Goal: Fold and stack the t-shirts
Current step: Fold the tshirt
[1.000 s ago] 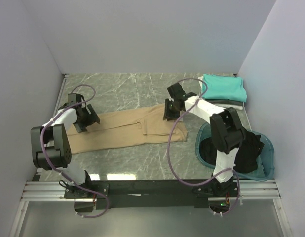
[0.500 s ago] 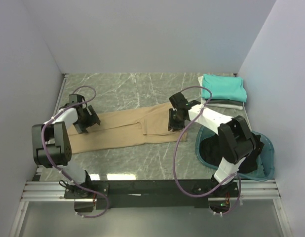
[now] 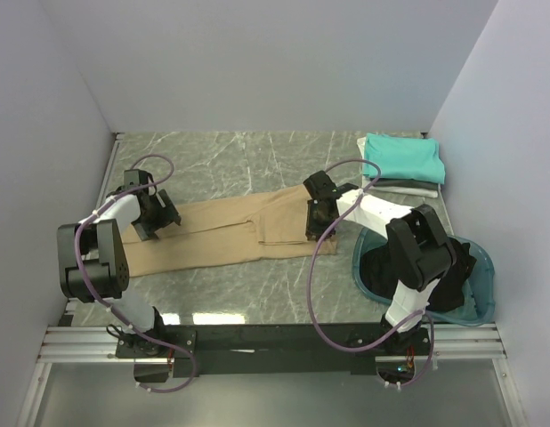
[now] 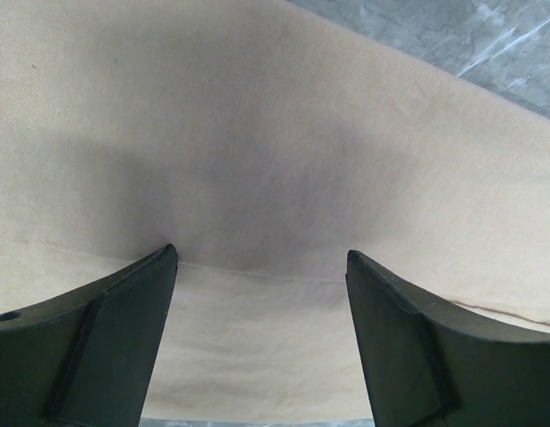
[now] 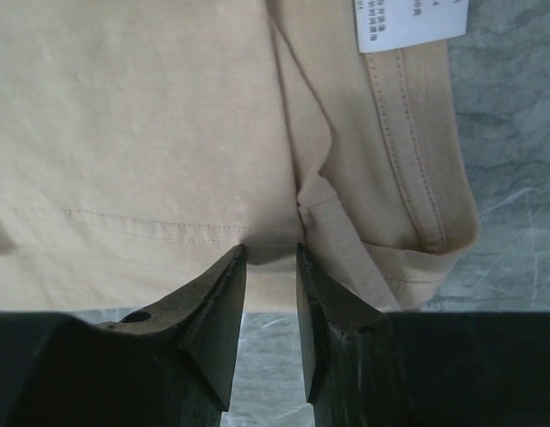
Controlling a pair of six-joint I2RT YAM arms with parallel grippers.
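Observation:
A tan t-shirt (image 3: pixel 222 229) lies spread lengthwise across the table's middle. My left gripper (image 3: pixel 168 216) hovers over its left part, jaws wide open with only flat cloth (image 4: pixel 257 133) between the fingertips (image 4: pixel 159 267). My right gripper (image 3: pixel 317 227) is low at the shirt's right end, near the collar and white neck label (image 5: pixel 408 22). Its jaws stand a narrow gap apart, tips at the stitched hem (image 5: pixel 124 218), with nothing pinched. A folded teal t-shirt (image 3: pixel 402 157) tops a stack at the back right, over grey and white ones (image 3: pixel 408 186). A black t-shirt (image 3: pixel 435 267) lies in the basin.
The round teal basin (image 3: pixel 481 258) sits at the near right, close to the right arm's base. White walls enclose the marble table (image 3: pixel 222 160) on three sides. A metal rail (image 3: pixel 275 342) runs along the near edge.
My right gripper has shifted a little nearer and to the right over the shirt's collar end. The left gripper and the shirt have stayed put.

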